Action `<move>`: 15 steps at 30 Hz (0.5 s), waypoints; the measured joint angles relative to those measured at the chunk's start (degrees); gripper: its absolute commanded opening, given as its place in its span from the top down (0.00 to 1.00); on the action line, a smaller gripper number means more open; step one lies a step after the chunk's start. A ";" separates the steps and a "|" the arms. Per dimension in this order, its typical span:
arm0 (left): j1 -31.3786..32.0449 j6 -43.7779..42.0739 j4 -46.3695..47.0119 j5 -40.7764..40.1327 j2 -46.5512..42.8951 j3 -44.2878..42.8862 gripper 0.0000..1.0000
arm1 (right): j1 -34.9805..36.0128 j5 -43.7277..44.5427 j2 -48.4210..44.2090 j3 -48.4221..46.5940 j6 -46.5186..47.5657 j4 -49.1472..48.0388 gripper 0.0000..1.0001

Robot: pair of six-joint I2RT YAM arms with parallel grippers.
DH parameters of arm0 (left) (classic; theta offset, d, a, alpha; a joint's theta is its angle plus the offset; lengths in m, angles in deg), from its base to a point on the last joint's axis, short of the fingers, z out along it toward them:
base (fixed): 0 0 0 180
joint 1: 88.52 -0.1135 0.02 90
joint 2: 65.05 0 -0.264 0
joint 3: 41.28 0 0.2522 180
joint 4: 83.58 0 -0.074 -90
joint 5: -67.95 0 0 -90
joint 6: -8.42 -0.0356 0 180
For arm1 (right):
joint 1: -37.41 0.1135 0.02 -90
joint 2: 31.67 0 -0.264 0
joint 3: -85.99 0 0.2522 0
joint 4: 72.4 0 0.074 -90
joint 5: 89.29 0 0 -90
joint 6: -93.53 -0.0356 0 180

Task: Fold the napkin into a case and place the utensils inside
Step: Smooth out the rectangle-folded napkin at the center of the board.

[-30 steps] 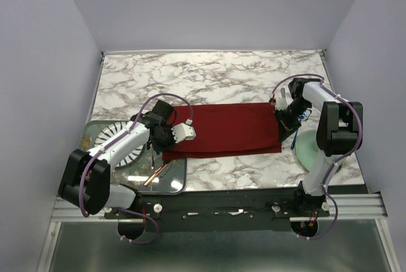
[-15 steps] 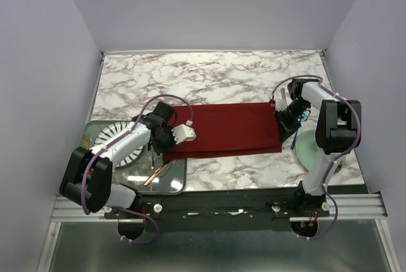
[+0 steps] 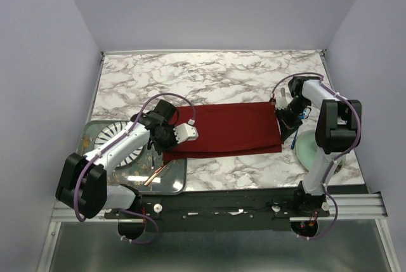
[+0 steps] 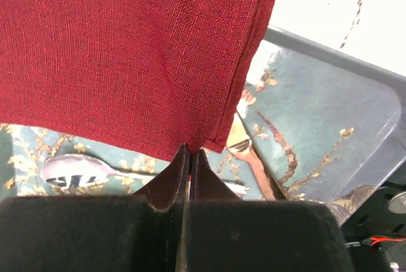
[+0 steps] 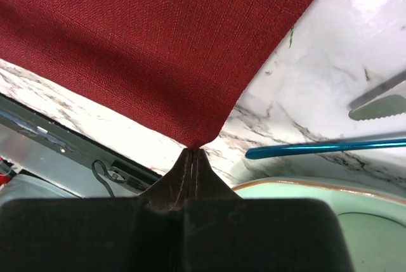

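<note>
Napkin (image 3: 225, 127) lay as a long folded band across mid desk (image 3: 209, 78). Its left end overhung the tray (image 3: 172, 180) and its right end sat close to the green plate (image 3: 309, 151). Open marble ran wide beyond the far hem.

Left hand (image 4: 189, 155) was pressed together, pinching the cloth's left-end corner above a spoon (image 4: 76, 172). Right hand (image 5: 192, 153) likewise pinched the right-end corner, with the blue-handled fork (image 5: 327, 148) just beside it.

A white bench with grey marble veining (image 3: 216, 75) stood enclosed on three sides by plain, pale lavender walls (image 3: 216, 6). A silvery metal rail (image 3: 361, 203) ran along its near edge under soft, even light.
</note>
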 measured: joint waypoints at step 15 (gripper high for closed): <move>1.03 1.05 -1.81 0.76 -0.35 1.75 0.52 | 0.00 0.02 1.88 -6.67 0.98 3.96 0.40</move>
